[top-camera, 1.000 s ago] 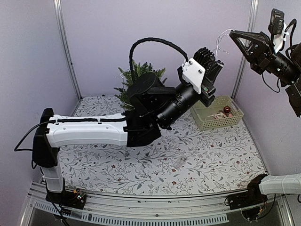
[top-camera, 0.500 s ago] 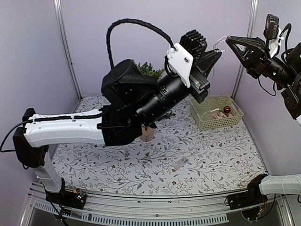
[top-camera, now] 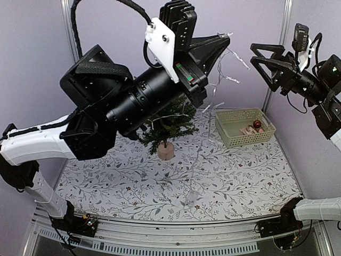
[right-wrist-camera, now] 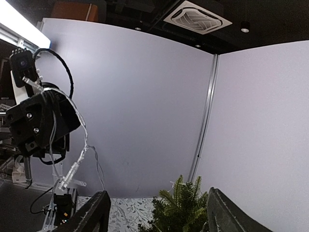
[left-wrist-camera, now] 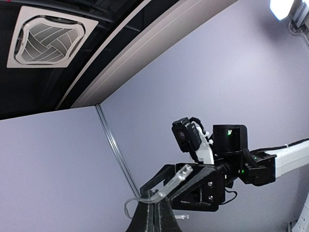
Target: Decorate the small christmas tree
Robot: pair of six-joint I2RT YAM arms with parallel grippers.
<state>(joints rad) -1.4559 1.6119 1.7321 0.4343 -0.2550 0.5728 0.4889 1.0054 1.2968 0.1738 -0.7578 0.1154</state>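
The small christmas tree (top-camera: pixel 169 124) stands on its tan base at the back middle of the table, and its top (right-wrist-camera: pixel 189 209) shows in the right wrist view. A clear light string (top-camera: pixel 216 90) hangs from my raised left gripper (top-camera: pixel 222 38) down to the table, right of the tree. The left gripper (left-wrist-camera: pixel 154 207) is shut on the string's wire, with a clear bulb (left-wrist-camera: pixel 173 182) sticking up beside the tips. My right gripper (top-camera: pixel 254 53) is open and holds nothing, high at the right and facing the left gripper. Its fingers (right-wrist-camera: pixel 94 213) stand wide apart, with the string (right-wrist-camera: pixel 72 175) dangling to their left.
A tan mesh basket (top-camera: pixel 230 134) with a red bauble and other ornaments sits at the back right of the floral tablecloth (top-camera: pixel 224 176). The left arm's thick black forearm (top-camera: pixel 133 101) spans the space above and in front of the tree. Purple walls close the back and sides.
My left arm has swung up and left, lifting the light string and uncovering the tree. My right gripper has opened and let go of the string.
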